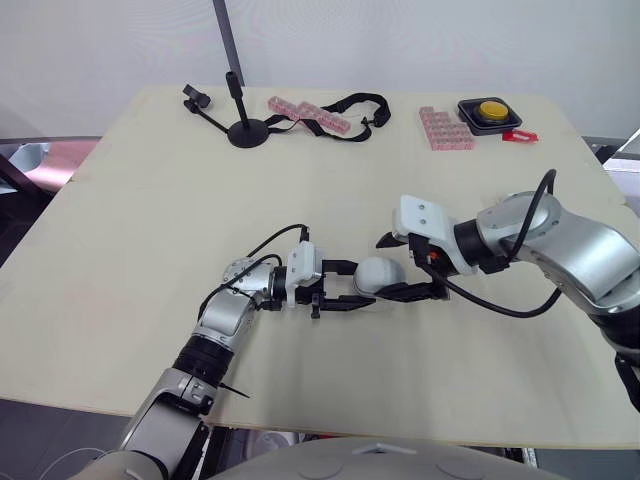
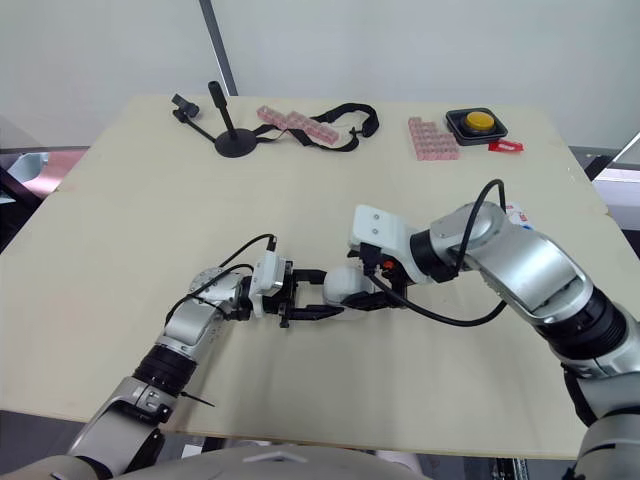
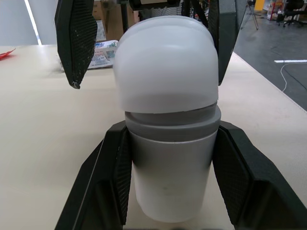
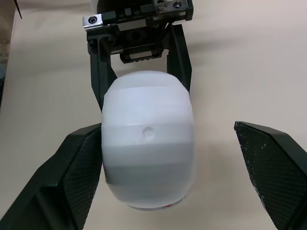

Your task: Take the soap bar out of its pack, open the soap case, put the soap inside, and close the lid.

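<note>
While my left gripper (image 1: 348,286) pinches the base end of the soap case (image 1: 380,277) at the middle of the table (image 1: 150,200), the case's long axis points toward my right gripper (image 1: 392,268), which stands spread on both sides of the lid (image 3: 163,62) (not yet gripping it).

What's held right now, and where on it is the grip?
The left gripper holds the soap case, its fingers clamped on the sides of the lower half. The right gripper stands open around the lid, holding nothing.
</note>
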Tool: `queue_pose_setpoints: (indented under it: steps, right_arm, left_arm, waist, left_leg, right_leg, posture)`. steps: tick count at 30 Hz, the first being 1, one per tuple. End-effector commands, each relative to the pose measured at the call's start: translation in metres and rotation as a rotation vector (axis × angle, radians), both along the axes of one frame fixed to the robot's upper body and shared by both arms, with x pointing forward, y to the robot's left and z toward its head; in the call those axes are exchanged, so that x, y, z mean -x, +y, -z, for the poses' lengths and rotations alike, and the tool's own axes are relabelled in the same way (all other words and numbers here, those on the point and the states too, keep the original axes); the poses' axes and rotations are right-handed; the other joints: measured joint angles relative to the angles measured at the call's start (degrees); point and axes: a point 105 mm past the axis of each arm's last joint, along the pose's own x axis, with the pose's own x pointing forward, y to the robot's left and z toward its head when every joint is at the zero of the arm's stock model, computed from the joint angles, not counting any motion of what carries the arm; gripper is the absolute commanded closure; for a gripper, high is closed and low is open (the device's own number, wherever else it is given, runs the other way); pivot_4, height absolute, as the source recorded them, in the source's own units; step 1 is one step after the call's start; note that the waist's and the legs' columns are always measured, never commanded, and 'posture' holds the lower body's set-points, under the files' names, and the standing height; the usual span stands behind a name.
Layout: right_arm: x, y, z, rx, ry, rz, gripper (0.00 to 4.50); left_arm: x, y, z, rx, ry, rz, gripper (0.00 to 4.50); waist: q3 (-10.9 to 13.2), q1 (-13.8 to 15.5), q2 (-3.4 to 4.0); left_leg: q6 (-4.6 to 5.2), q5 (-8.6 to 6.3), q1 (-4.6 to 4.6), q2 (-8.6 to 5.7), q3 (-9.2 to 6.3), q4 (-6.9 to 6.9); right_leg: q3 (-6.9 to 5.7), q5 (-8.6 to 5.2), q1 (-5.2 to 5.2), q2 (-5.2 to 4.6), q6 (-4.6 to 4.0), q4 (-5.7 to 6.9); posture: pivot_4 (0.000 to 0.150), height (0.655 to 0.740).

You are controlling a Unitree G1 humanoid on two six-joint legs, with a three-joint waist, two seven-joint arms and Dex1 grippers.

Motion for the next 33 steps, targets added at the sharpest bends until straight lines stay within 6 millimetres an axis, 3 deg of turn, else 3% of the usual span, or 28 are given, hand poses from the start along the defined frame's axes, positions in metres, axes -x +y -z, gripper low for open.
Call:
queue_pose_setpoints:
  steps: [1,9,14,17,21,24,33]
  right_arm:
    - [0.006,-0.001,-0.012,-0.018,-0.035,-0.010,0.01]
    - [0.015,-0.007,-0.016,-0.020,-0.031,0.000,0.01]
    - [0.014,-0.024,-0.031,-0.040,-0.057,0.057,0.01]
    - [0.009,-0.036,-0.049,-0.140,-0.050,0.135,0.01]
    - [-0.007,-0.058,-0.081,-0.424,-0.053,0.267,0.01]
    - [-0.006,-0.067,-0.072,-0.514,-0.090,0.274,0.01]
    - [0.019,-0.055,-0.026,-0.649,-0.193,0.132,2.79]
  left_arm:
    - [0.003,0.001,0.003,-0.023,-0.003,0.013,2.60]
    - [0.002,0.001,0.004,-0.030,-0.003,0.016,2.60]
    - [0.002,0.003,0.003,-0.030,-0.002,0.014,2.60]
    - [0.002,0.004,0.004,-0.033,-0.002,0.014,2.60]
    - [0.003,0.007,0.006,-0.038,0.001,0.015,2.60]
    - [0.002,0.008,0.007,-0.040,0.003,0.013,2.60]
    - [0.000,0.011,0.006,-0.040,-0.002,0.002,2.60]
  waist:
    - [0.00,0.01,0.00]
    - [0.00,0.04,0.00]
    - [0.00,0.14,0.00]
    - [0.00,0.05,0.00]
    - [0.00,0.07,-0.01]
    - [-0.02,0.37,-0.04]
    - [-0.02,-0.35,-0.02]
  left_leg:
    - [0.00,0.00,0.00,0.00,0.00,0.00]
    - [0.00,0.00,0.00,0.01,0.00,0.00]
    - [0.00,0.00,-0.02,0.01,0.00,0.00]
    - [0.00,-0.01,-0.03,0.01,0.00,0.00]
    - [0.00,0.00,-0.02,0.01,0.00,0.00]
    - [0.00,-0.01,-0.06,0.02,-0.01,0.02]
    - [0.01,-0.01,-0.13,0.04,0.03,0.08]
  right_leg:
    - [0.00,0.00,0.00,0.00,0.00,0.00]
    - [0.01,0.00,0.00,0.01,0.00,0.00]
    - [0.01,0.00,0.00,0.01,0.00,-0.02]
    - [0.02,0.00,0.00,0.00,0.00,-0.04]
    - [0.03,0.00,-0.01,0.01,0.00,-0.02]
    - [-0.02,-0.01,0.01,0.02,-0.02,-0.06]
    - [-0.03,-0.01,-0.14,-0.02,-0.01,-0.09]
  posture:
    - [0.150,0.7400]
    - [0.150,0.7400]
    - [0.150,0.7400]
    - [0.150,0.7400]
    - [0.150,0.7400]
    - [0.150,0.7400]
    - [0.150,0.7400]
